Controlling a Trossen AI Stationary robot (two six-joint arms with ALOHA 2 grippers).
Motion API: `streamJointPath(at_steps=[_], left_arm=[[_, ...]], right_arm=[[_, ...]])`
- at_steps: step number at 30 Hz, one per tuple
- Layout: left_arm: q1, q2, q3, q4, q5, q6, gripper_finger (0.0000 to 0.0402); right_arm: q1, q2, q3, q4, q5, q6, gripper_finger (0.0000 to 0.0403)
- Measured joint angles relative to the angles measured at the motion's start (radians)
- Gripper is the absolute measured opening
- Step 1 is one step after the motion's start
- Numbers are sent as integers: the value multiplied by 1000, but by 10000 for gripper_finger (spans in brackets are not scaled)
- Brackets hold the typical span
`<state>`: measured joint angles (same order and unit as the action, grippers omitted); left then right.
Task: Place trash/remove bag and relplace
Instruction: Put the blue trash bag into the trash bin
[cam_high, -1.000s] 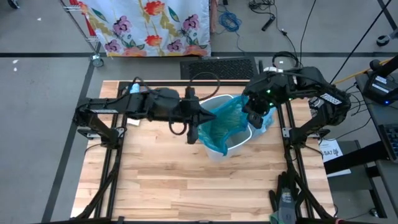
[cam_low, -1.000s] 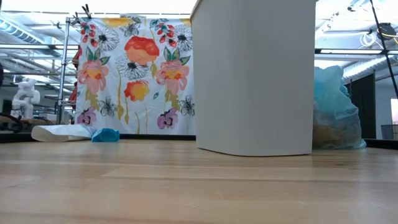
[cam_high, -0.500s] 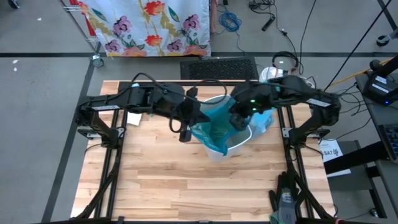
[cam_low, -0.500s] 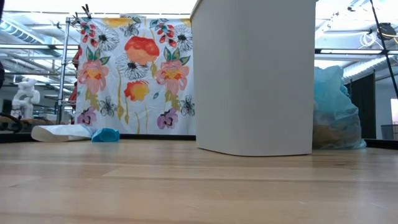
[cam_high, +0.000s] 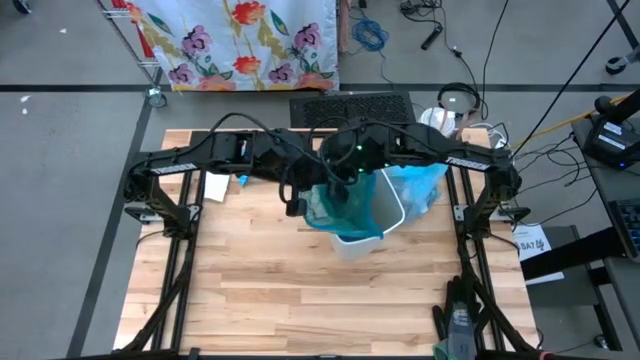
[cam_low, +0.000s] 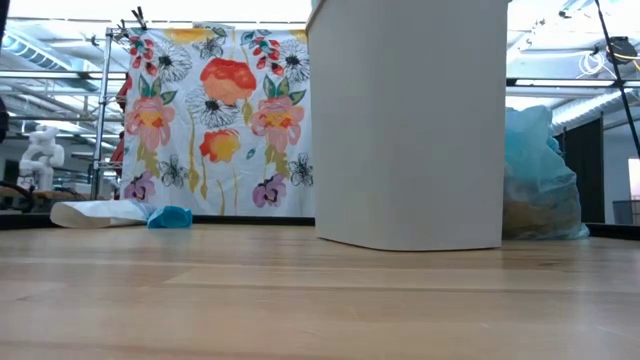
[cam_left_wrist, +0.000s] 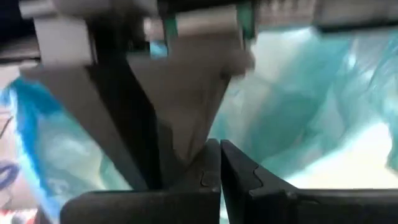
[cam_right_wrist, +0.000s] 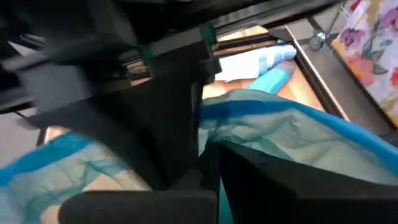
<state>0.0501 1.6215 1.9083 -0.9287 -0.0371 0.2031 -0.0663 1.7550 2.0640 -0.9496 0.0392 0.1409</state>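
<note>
The light wooden plank desk (cam_high: 260, 270) carries a small white plastic bin (cam_high: 385, 215); a full pale blue plastic bag (cam_high: 420, 185) sits just beside it, and flat white and blue packets (cam_high: 222, 183) lie well apart.

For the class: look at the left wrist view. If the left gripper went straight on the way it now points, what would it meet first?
The left gripper is shut, and directly ahead of it lies the teal-green bag, which fills the view. It would probably press into that plastic first, though depth is unclear and the film may already be pinched.
</note>
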Motion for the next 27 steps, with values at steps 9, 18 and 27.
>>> streamJointPath(at_steps=[9,18,27], left_arm=[[40,5,-2,-66,-135,-85,0],[63,10,-3,-72,-157,-146,0],[61,11,-3,-80,-154,-216,0]], right_arm=[[-6,-71,1,-159,18,164,0],[2,-77,1,-317,92,290,0],[27,-134,2,-432,205,412,0]])
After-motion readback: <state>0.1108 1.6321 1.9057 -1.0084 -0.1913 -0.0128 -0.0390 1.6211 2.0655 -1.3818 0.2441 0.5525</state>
